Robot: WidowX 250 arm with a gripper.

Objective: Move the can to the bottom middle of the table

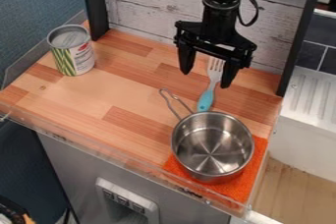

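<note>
"Standing upright near the upper left edge of the worktop (98, 98) is the can (73, 53), isn't it?"

"Yes, with a black post (95, 7) close behind it, on the right."

"And the pincer (206, 78)?"

"Up at the top, right of centre, well apart from the can. Its fingers are spread, and the tines of a blue-handled fork (205, 101) show between them."

"What takes up room lower down?"

"A steel pot (213, 147), to the right of the bottom middle. It sits on an orange cloth (246, 183), and its wire handle pokes out toward the upper left, over bare wood. The fork's handle end is right by the pot's rim."

"What about that bottom edge?"

"A low clear rim (131, 161) runs along it. The cloth's left corner comes close to that."
</note>
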